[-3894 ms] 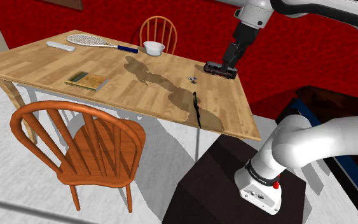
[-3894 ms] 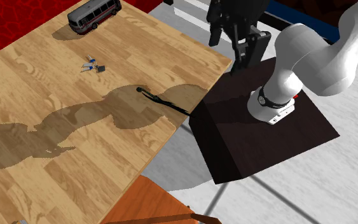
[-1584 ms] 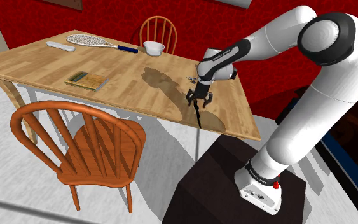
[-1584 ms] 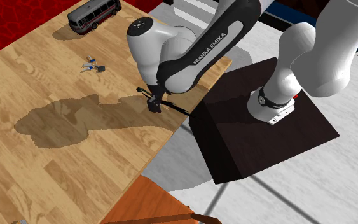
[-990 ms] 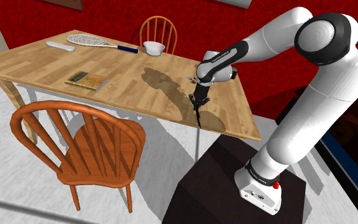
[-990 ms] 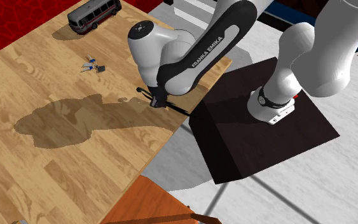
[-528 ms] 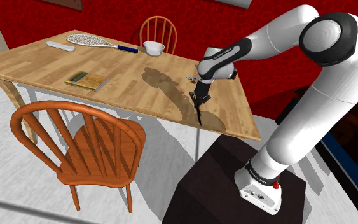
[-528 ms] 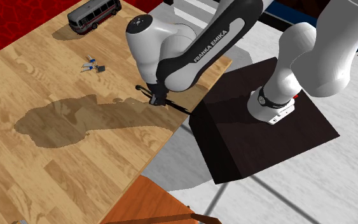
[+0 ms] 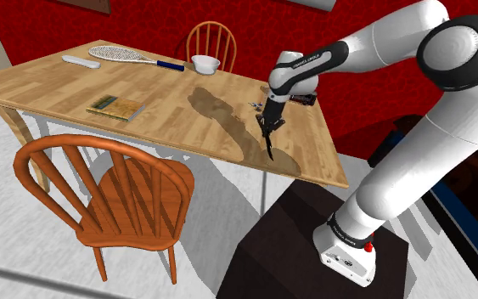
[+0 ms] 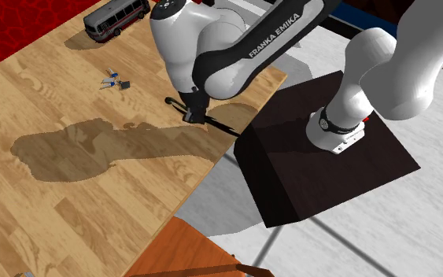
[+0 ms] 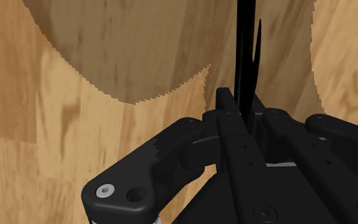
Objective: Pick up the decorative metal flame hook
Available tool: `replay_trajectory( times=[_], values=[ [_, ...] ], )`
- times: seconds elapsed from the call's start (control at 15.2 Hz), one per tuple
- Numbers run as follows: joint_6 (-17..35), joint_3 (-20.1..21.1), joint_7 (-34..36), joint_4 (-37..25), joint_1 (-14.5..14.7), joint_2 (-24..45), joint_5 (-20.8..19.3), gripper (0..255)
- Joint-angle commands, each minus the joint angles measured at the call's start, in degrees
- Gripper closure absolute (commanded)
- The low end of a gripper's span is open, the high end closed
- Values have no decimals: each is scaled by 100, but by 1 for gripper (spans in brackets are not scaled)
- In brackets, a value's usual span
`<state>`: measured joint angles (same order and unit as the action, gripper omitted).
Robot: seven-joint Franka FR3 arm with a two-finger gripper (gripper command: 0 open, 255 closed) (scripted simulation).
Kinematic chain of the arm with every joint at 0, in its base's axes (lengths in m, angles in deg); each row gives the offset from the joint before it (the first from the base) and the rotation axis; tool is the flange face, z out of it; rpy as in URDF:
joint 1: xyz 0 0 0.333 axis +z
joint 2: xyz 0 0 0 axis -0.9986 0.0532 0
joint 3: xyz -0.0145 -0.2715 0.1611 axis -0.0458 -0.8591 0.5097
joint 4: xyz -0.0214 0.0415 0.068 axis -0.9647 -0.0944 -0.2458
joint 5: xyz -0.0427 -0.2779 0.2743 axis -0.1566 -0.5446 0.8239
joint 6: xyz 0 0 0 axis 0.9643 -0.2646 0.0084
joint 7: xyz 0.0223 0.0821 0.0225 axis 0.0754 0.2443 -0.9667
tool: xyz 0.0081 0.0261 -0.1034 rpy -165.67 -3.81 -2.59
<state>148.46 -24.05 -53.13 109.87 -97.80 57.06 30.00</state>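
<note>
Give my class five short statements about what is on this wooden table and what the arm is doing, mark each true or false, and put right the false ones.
1. The end effector is shut on the thin black hook. True.
2. The racket lies on the floor. False: it lies on the table, near the far edge in the shoulder view.
3. A toy bus stands on the table. True.
4. The white bowl sits on a chair seat. False: it stands on the table, beside the racket's handle.
5. A book lies flat on the table. True.
</note>
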Motion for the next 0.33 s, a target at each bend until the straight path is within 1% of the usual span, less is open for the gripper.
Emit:
replay_trajectory(
  times=[0.0, 0.13, 0.26],
  values=[
    [-162, 2, 30, -77, 0, -84, -24, 255],
    [-320, 3, 56, -139, -3, -181, -50, 255],
    [-331, 3, 58, -144, -3, -188, -51, 255]
  ],
)
